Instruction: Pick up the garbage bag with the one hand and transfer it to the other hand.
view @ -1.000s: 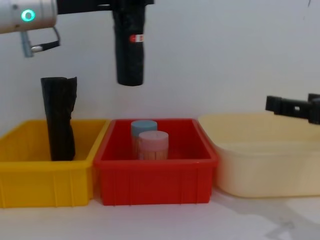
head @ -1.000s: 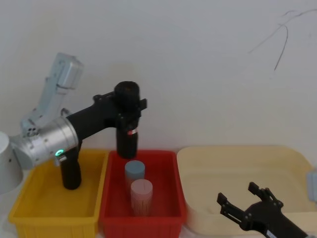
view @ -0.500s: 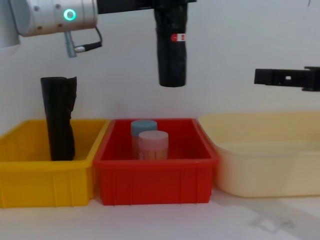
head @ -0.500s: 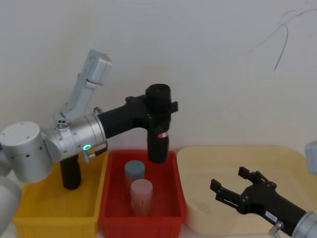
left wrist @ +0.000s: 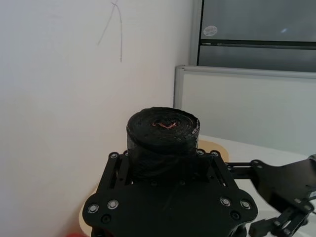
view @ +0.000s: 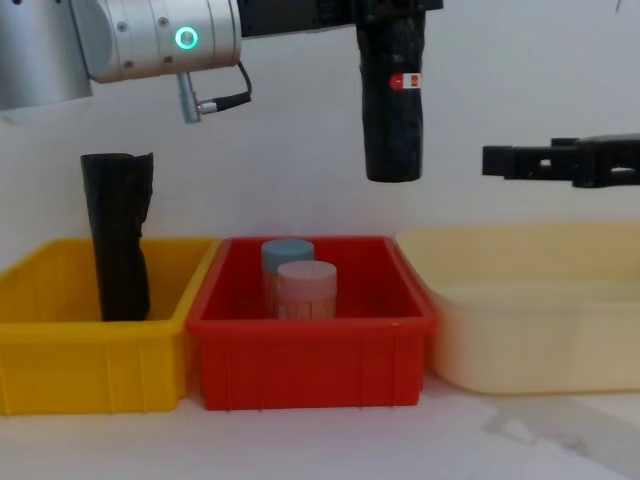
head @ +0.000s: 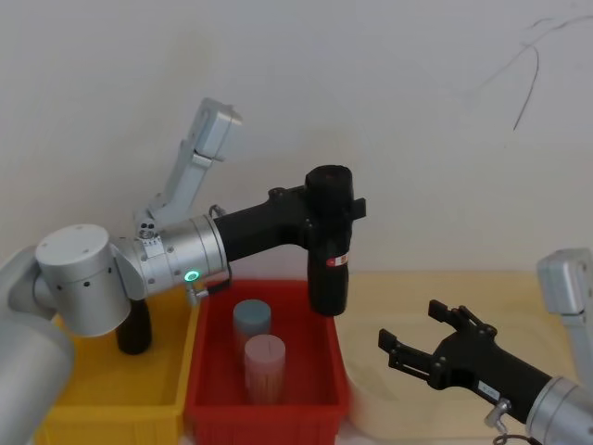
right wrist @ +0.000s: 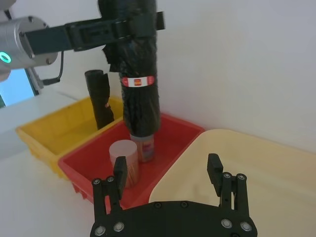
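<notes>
Holding the garbage bag upright in mid-air with the left gripper, fingers pinching the roll just below its top end. Stretched in from 9 o'clock in the head view, with a green ring glowing on the wrist. Hanging clear above the 3 o'clock side of the red bin, touching nothing beneath, with the red-and-white label facing forward in the chest view.

Hovering at 4 o'clock from the bag with the right gripper, fingers spread wide and pointed toward 10 o'clock, above the cream tub. In the chest view, level with the bag's lower end, at 3 o'clock from it, apart from the roll.

Inside the red bin: a blue-topped cylinder and, just beside it at 6 o'clock, a pink-topped cylinder, both upright. At 9 o'clock from the red bin, right against it: a yellow bin with a second black roll standing upright inside. At 3 o'clock, just beside the red bin: the cream tub. All resting on a white worktop.
</notes>
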